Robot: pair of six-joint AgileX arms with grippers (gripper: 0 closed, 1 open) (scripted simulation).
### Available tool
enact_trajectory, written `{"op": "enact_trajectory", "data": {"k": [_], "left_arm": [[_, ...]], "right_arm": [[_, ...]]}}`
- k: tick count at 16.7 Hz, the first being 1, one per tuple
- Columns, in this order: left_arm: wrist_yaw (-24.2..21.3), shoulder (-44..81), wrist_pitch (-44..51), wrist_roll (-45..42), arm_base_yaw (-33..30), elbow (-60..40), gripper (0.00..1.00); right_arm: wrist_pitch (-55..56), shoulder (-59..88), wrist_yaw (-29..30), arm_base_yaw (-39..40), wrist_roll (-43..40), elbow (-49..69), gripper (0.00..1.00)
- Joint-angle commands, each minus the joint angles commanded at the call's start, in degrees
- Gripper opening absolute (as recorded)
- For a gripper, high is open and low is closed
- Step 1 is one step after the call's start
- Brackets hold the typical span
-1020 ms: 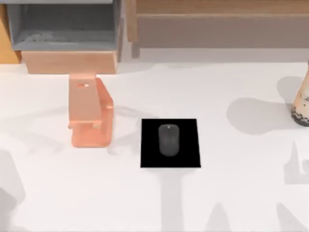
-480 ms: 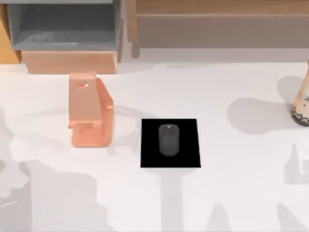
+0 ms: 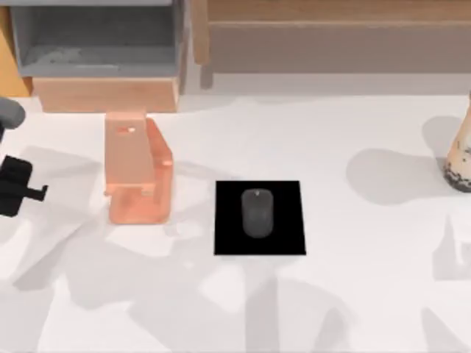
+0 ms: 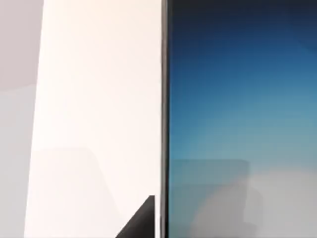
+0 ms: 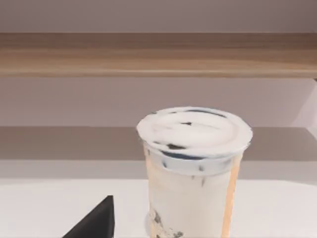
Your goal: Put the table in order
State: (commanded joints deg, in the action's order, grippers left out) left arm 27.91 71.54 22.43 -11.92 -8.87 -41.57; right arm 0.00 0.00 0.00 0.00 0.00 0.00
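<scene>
Large flat matte white table [image 3: 353, 309] spans the whole lower part of the top view, patched with grey shadows along its near edge.

Small black square pad [image 3: 259, 218] lies flat near the table's centre; a dark grey rounded computer mouse [image 3: 257, 212] sits on its middle, long axis pointing away from the near edge.

Left of the pad and apart from it, a translucent orange-pink plastic stand [image 3: 137, 168] rests on the table, its far end close to the shelf.

Left gripper [image 3: 16, 187], black, at the table's left edge, level with the stand and apart from it. Cannot tell how far its fingers are parted; its wrist view shows a phone with a blue screen close up.

Right edge: tapered plastic cup of milky drink with dark pearls [image 3: 458, 152], upright. Right wrist view shows the cup [image 5: 193, 173] close, white lid on, standing on the table [image 5: 49, 208].

Far side: wooden and grey shelf unit [image 3: 103, 51], its open grey compartment at left.
</scene>
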Motion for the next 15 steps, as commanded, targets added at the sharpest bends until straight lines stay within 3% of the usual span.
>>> {"op": "enact_trajectory", "data": {"k": [8, 11, 15], "left_arm": [[6.7, -1.6, -16.3, 26.6, -26.1, 0.7, 0.00], [7.2, -1.6, -19.8, 31.0, -30.1, 2.5, 0.00], [7.3, -1.6, -20.2, 31.5, -30.5, 3.0, 0.00]], "right_arm": [[0.0, 0.0, 0.0, 0.0, 0.0, 0.0, 1.00], [0.0, 0.0, 0.0, 0.0, 0.0, 0.0, 1.00], [0.0, 0.0, 0.0, 0.0, 0.0, 0.0, 1.00]]}}
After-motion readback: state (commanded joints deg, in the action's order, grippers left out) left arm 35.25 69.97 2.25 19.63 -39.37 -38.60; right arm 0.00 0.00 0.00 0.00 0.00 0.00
